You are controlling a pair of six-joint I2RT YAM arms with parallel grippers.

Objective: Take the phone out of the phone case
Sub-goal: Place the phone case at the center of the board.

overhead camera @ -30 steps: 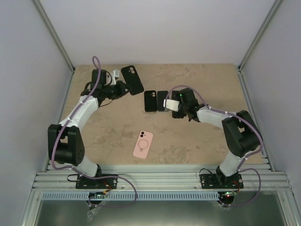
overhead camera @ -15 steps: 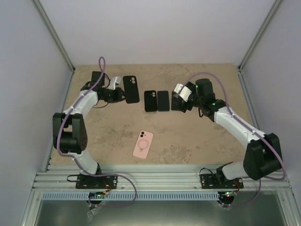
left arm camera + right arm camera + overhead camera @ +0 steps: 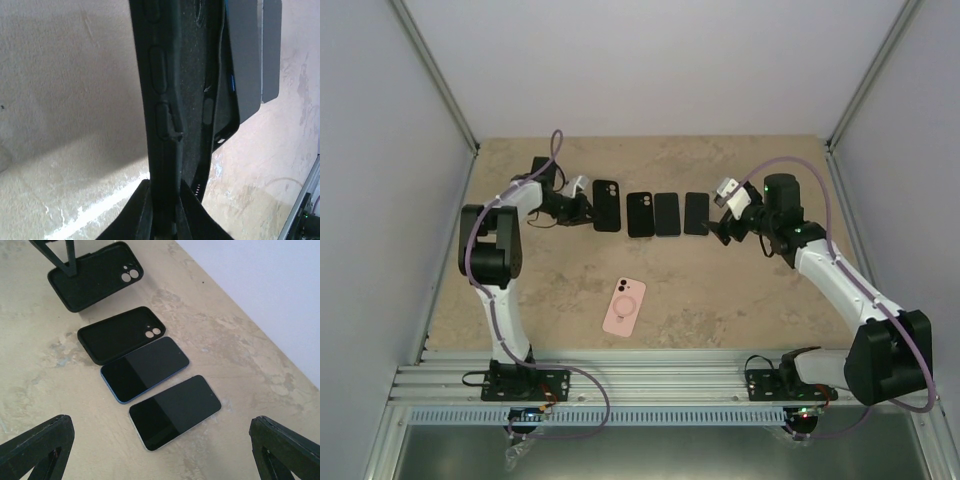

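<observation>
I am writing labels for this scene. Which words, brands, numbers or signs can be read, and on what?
None can be read. The phones show dark blank screens; the black cases and the pink case carry no legible print.

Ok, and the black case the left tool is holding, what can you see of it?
The black case is empty and lies open side up, showing a matte inner face and a camera cutout with two round holes at one corner. It looks like soft rubbery plastic, with raised button bumps along a long side wall. The left tool is shut on that wall. The case is beside a second black case; whether it rests on the table is unclear.
</observation>
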